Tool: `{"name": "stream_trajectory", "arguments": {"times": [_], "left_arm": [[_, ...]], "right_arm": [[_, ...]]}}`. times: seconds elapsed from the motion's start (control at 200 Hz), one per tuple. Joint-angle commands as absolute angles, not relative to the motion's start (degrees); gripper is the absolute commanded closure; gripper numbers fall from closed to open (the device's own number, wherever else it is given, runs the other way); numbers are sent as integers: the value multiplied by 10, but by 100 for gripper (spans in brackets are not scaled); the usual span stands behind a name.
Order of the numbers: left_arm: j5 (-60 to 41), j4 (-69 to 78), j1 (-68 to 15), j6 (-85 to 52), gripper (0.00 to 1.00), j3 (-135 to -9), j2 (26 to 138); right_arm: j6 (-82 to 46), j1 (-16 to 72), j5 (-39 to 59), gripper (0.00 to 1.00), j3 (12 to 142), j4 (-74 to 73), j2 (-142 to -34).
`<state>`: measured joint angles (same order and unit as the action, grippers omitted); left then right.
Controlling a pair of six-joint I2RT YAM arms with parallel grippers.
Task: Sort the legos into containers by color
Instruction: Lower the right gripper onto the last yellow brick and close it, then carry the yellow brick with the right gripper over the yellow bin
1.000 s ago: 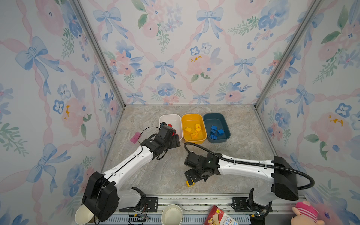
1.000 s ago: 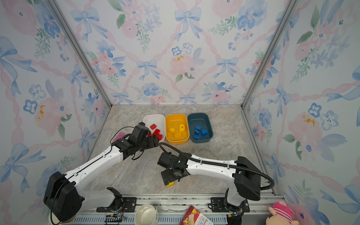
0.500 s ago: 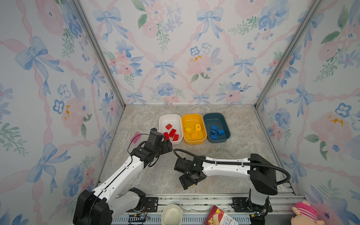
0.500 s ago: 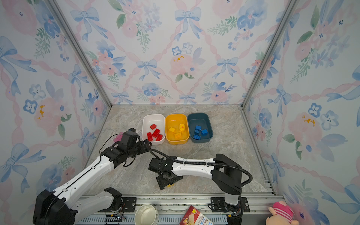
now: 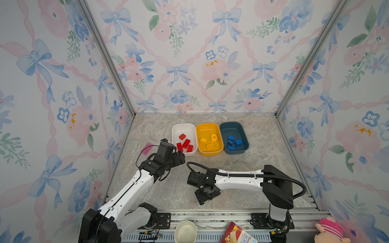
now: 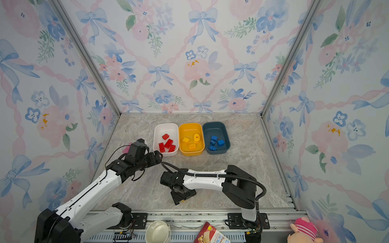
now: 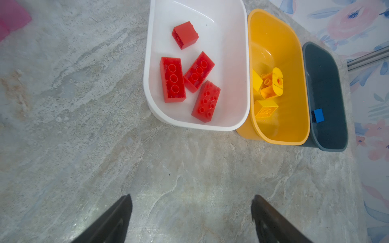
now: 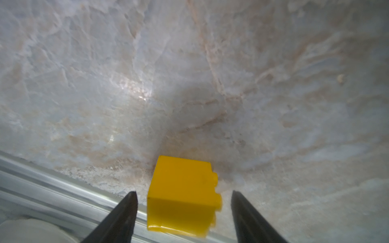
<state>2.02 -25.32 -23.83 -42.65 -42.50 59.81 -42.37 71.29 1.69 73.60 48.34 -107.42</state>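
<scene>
Three containers stand in a row at the back: a white tub (image 5: 184, 126) holding several red legos (image 5: 185, 143), a yellow tub (image 5: 208, 125) with yellow legos (image 5: 210, 141), and a teal tub (image 5: 231, 124) with blue legos (image 5: 232, 142). My left gripper (image 5: 180, 156) hovers open and empty over bare table, just in front of the white tub (image 7: 195, 124). My right gripper (image 5: 207, 194) is low near the table's front edge. In the right wrist view it (image 8: 184, 193) is open, and a yellow brick (image 8: 181, 178) lies between its fingers with a gap on each side.
A pink block (image 5: 147, 148) lies left of the white tub. The metal front rail (image 8: 42, 178) runs just in front of the yellow brick. Below the table's edge are a paper cup (image 5: 185, 231), a snack box (image 5: 240, 234) and a plush toy (image 5: 329, 229).
My left gripper has drawn back from over the white tub toward the front left. My right gripper has shifted left near the front edge, and its jaws have narrowed around the yellow brick.
</scene>
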Motion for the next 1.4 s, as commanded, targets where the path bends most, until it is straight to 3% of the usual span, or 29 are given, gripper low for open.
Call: {"name": "stream_trajectory", "arguments": {"times": [0.0, 0.325, 0.485, 0.92, 1.395], "left_arm": [[13, -255, -233, -422, 9, -417, 589], [12, -256, -232, -429, 9, -418, 588], [10, -256, -232, -430, 9, -420, 587], [6, -256, -231, -433, 8, -428, 589], [-7, -255, -237, -428, 8, -433, 600]], "right_arm": [[-420, 708, 12, 33, 739, 487, -1093], [-420, 708, 1, 56, 733, 490, -1087], [-423, 708, -4, 63, 728, 489, -1076], [-420, 672, -44, 64, 735, 512, -984], [-311, 504, -72, 64, 842, 504, -971]]}}
